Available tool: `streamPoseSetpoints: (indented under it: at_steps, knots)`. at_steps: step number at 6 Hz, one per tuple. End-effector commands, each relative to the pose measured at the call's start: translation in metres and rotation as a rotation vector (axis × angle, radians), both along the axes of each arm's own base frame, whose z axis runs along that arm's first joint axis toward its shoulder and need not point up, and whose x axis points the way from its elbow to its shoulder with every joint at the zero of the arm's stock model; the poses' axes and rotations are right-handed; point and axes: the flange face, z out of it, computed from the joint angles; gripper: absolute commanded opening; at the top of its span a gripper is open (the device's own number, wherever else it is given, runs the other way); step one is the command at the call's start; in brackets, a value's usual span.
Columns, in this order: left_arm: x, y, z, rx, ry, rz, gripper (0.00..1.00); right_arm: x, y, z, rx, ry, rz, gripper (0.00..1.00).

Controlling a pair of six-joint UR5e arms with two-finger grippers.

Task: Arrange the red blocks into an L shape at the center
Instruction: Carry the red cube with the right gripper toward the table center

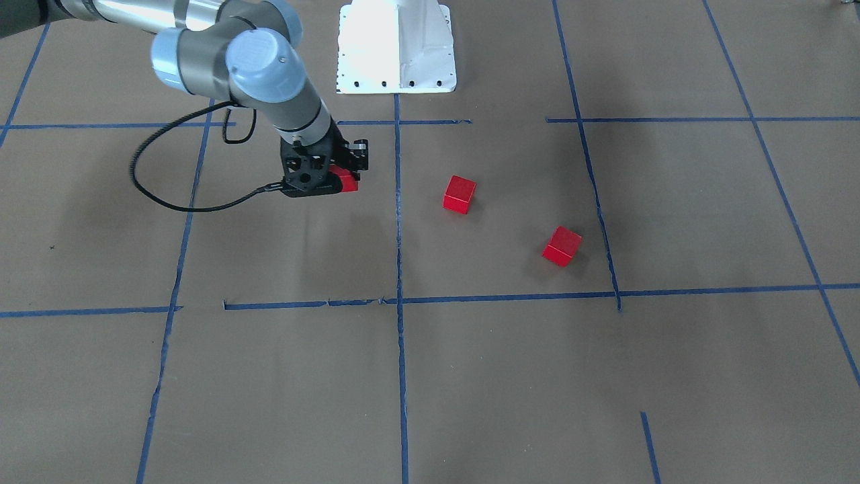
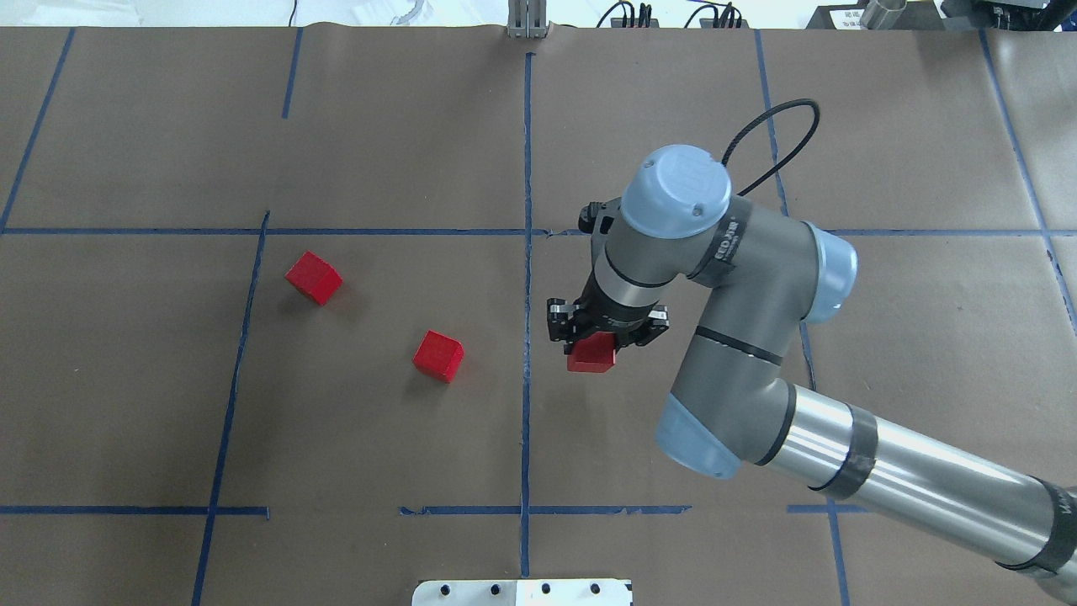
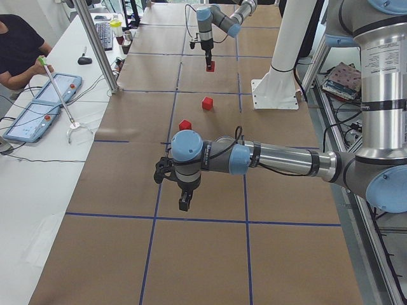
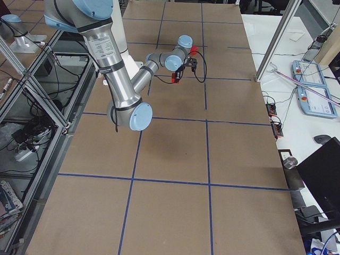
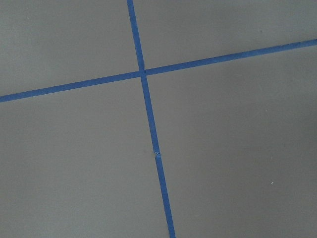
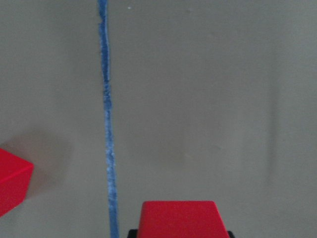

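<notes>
- Held red block [image 6: 178, 218]: nearest my right wrist lens. It is pinched in the right gripper [image 2: 599, 341], whose jaws are closed to the block's width. It sits just right of the middle blue tape line [image 2: 527, 337]. It clears the paper.
- Outer red block [image 2: 313, 278]: farthest left in the overhead view. Loose, skewed, well apart from the others.
- Middle red block [image 2: 438, 355]: loose and skewed, near the line on its left side.
- Center [image 2: 505, 404]: no L here yet. I judge one block is in hand at the line, with two left to fetch and square up.
- Left gripper [image 3: 184, 202]: hangs over bare paper, seen only from the side. I cannot tell its opening. Its wrist view shows only a tape crossing [image 5: 143, 74].
</notes>
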Motion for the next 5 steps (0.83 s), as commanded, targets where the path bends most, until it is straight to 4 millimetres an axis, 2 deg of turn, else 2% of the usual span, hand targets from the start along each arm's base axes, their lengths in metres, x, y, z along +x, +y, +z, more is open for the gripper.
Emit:
streamPoseSetpoints:
  at_steps: [1,4,5]
  knots:
    - [0.001,0.000,0.000,0.000,0.001,0.001,1.00,-0.042,0.019,-0.022,0.021,0.019,0.023,0.00]
    - [0.001,0.000,0.005,-0.010,0.001,0.003,1.00,-0.076,0.031,-0.019,0.025,0.045,0.017,0.00]
    - [0.001,0.001,0.006,-0.011,0.001,0.003,1.00,-0.080,0.033,-0.017,0.027,0.049,0.015,0.00]
